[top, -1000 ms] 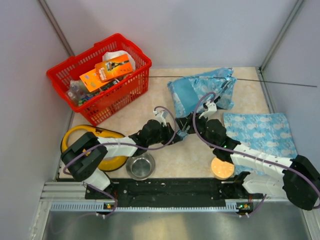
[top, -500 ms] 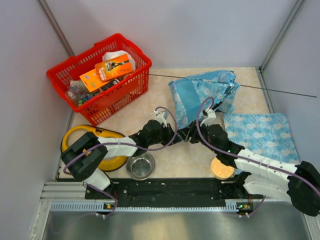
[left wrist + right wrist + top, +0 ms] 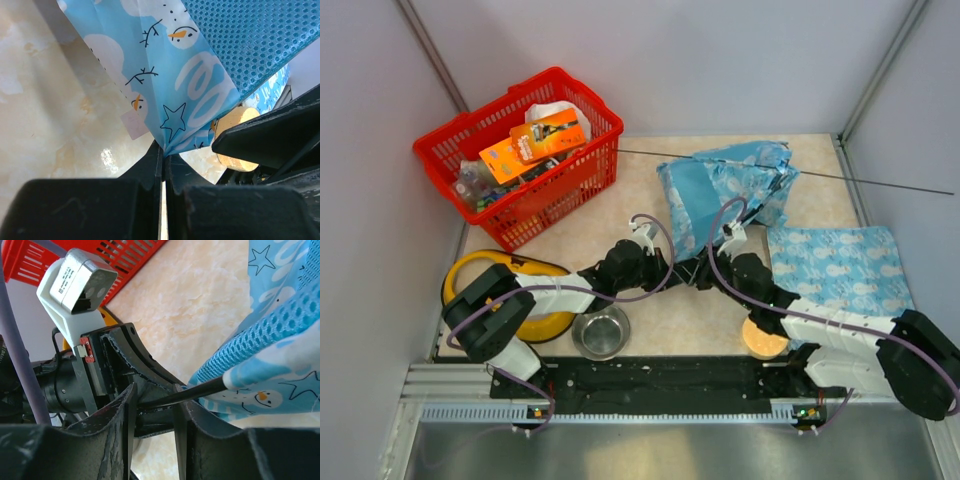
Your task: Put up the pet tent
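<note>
The pet tent (image 3: 725, 185) lies collapsed at the back of the table, light-blue printed fabric with a mesh panel. A thin dark pole (image 3: 860, 181) runs through its top and sticks out on both sides. My left gripper (image 3: 680, 268) is shut on the tent's near corner, and the fabric (image 3: 165, 85) fans up from the closed tips of that gripper (image 3: 163, 150). My right gripper (image 3: 705, 275) faces it, almost touching. In the right wrist view this gripper (image 3: 152, 395) stands open, with the end of a second dark pole (image 3: 200, 389) crossing the gap where it leaves the fabric (image 3: 280, 355).
A red basket (image 3: 520, 150) full of packets stands at the back left. A flat mat (image 3: 840, 265) of the same blue print lies on the right. A yellow dish (image 3: 515, 290), a steel bowl (image 3: 601, 332) and an orange disc (image 3: 763, 340) sit near the arms' bases.
My right gripper has moved down, close up to the left gripper, and its jaws have narrowed round the pole end. The tent and its long pole shifted slightly. The left gripper kept its hold.
</note>
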Robot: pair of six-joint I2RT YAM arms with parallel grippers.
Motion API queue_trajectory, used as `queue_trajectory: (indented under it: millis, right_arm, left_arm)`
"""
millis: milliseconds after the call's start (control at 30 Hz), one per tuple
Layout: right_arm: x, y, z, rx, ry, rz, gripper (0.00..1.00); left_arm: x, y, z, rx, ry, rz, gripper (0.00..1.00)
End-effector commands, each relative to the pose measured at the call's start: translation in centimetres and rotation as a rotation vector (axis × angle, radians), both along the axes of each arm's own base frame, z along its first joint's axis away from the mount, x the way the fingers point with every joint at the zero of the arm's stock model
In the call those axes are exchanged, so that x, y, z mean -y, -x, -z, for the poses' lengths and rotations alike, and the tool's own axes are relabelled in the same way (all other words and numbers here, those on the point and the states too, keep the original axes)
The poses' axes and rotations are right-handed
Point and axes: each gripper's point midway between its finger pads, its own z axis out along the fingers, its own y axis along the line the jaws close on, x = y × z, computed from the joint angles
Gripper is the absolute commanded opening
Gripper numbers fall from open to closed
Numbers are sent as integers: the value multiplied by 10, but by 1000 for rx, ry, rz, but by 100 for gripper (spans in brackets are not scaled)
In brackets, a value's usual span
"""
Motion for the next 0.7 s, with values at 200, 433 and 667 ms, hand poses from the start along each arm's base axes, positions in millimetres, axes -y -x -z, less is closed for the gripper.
queue_trajectory:
  millis: [200, 433, 667]
  right_arm:
    - [-4, -13, -22, 45, -55, 43, 0]
    - [30, -26, -49, 142, -97, 218, 0]
    - [61, -40, -72, 216, -122, 391, 0]
  left_arm:
    - [3, 11, 0, 14, 4, 65, 0]
    - [-6, 21, 7, 49, 8, 89, 0]
    - [-9, 29, 17, 86, 6, 133, 0]
